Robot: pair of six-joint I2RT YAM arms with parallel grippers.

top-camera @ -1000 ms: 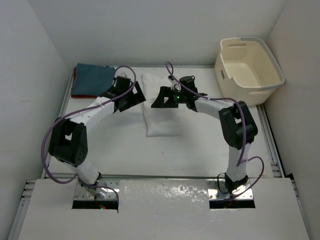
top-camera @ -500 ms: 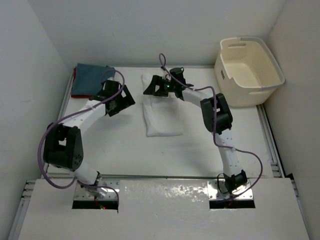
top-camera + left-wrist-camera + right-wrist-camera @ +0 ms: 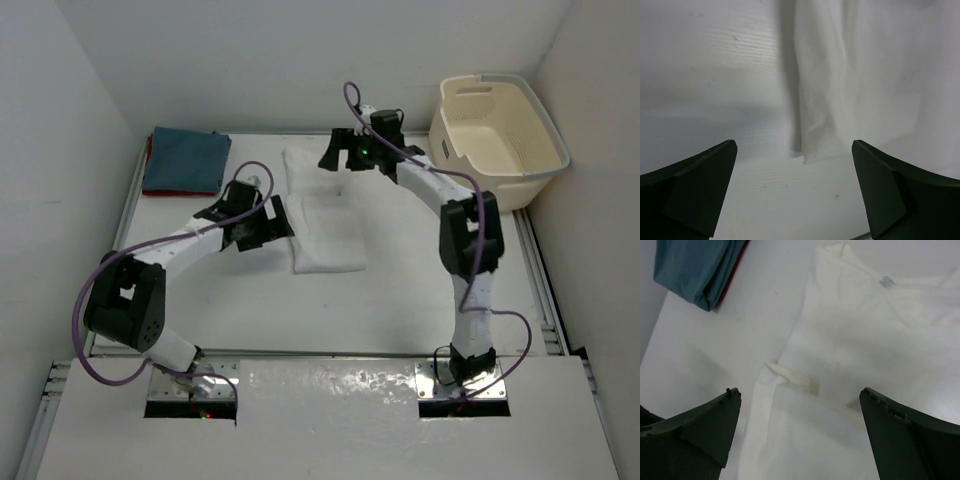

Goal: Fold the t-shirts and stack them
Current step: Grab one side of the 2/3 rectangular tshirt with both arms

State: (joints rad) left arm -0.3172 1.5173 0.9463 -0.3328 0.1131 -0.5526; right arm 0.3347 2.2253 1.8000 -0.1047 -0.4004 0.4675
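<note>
The white t-shirt [image 3: 325, 228] lies folded into a long strip in the middle of the table. Its lower left corner [image 3: 810, 149] shows just ahead of my open left gripper [image 3: 795, 200], which hovers at the strip's left edge [image 3: 278, 222]. My open right gripper [image 3: 336, 156] hangs over the collar end, with the white cloth [image 3: 850, 350] spread between its fingers [image 3: 695, 425]. Neither gripper holds anything. The slate blue-grey t-shirt [image 3: 186, 158] sits folded on top of the red t-shirt [image 3: 148, 168] at the back left; both also show in the right wrist view, blue [image 3: 695, 267] over a red edge [image 3: 734, 267].
A cream perforated laundry basket [image 3: 500, 140] stands at the back right corner, close to the right arm's forearm. White walls close in on the table at the left, back and right.
The left gripper swung from near the blue stack down and right to the white shirt's left edge. The right gripper pulled back from over the shirt to its far collar end.
</note>
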